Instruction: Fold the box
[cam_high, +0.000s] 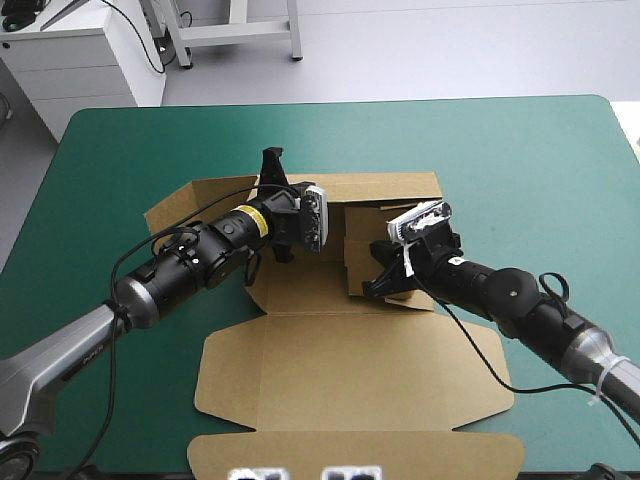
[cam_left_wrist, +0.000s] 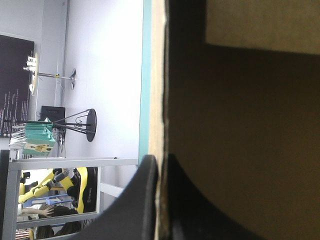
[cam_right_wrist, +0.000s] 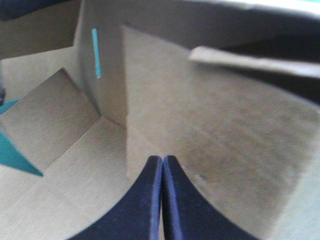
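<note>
The brown box (cam_high: 350, 370) lies in the middle of the teal-green cover, its lid flat toward the near edge and its far wall (cam_high: 380, 187) partly raised. My left gripper (cam_high: 272, 165) reaches over the box's far left corner. In the left wrist view the left gripper (cam_left_wrist: 160, 159) is shut on the edge of an upright wall of the box (cam_left_wrist: 158, 75). My right gripper (cam_high: 372, 285) is inside the box beside a raised inner flap (cam_high: 360, 255). In the right wrist view the right gripper (cam_right_wrist: 162, 159) is shut, its tip against a board panel (cam_right_wrist: 200, 115).
Bare teal-green cover (cam_high: 560, 180) stretches to the right of the box and along the far edge. A white cabinet (cam_high: 70, 60) stands beyond the table's far left corner. Slivers of cover (cam_right_wrist: 10, 150) show through cut-outs in the board.
</note>
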